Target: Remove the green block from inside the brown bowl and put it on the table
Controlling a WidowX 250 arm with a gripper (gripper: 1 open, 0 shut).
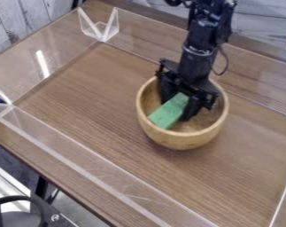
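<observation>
The tool (184,92) hides the green block's (167,112) upper end and the brown bowl's (181,136) far rim.

A: Position of the bowl (181,131)?
B: On the table (86,106), right of centre, well clear of the near edge.
A: The block (169,112)?
B: Inside the bowl, tilted, its upper end between the jaws of the gripper (184,96).
A: The gripper?
B: It reaches down into the bowl from behind.
A: Anything else?
B: A wall (62,182) runs along the table's near-left edge.
</observation>
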